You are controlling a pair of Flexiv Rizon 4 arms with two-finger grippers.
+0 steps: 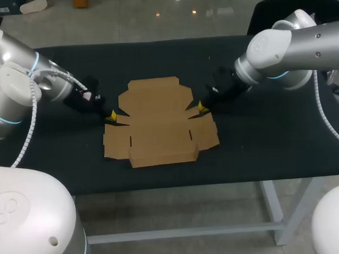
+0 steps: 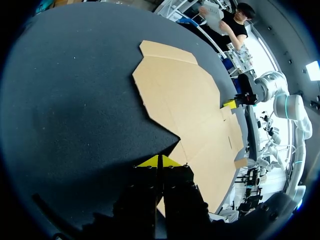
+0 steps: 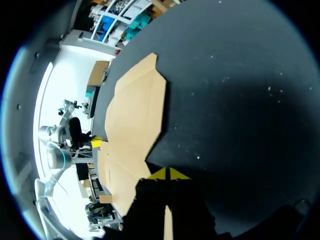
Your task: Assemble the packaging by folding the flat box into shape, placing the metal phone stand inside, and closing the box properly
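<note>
The flat brown cardboard box lies unfolded in the middle of the black table. My left gripper rests at the notch in its left side, yellow tips pressed together. My right gripper sits at the matching notch on the right side, also shut. In the left wrist view my gripper touches down just at the cardboard's edge, with the other gripper across the sheet. The right wrist view mirrors this: gripper at the cardboard edge, left gripper beyond. No metal phone stand is visible.
The black tabletop stretches bare on both sides of the box and ends at its front edge close below the cardboard.
</note>
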